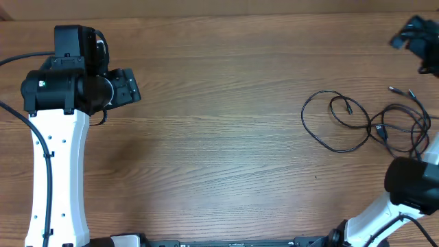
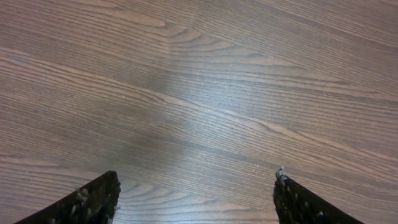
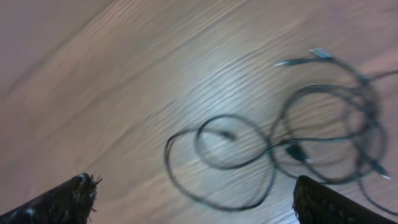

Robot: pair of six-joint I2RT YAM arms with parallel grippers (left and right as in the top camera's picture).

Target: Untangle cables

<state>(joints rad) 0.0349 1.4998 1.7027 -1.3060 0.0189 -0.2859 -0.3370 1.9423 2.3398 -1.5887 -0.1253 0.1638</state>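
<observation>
The cables (image 1: 370, 123) are thin black cords with small grey plug ends, lying in tangled loops on the wooden table at the right side. They also show in the right wrist view (image 3: 292, 143), blurred, in the middle and right of the frame. My right gripper (image 3: 194, 190) is open and empty, held above the cables; in the overhead view it is at the far right top (image 1: 418, 38). My left gripper (image 2: 196, 193) is open and empty over bare wood; in the overhead view it is at the upper left (image 1: 127, 86), far from the cables.
The wooden table (image 1: 219, 137) fills the view. The left arm's white link (image 1: 58, 171) runs down the left side. The right arm's base and link (image 1: 405, 192) sit at the lower right, close to the cables.
</observation>
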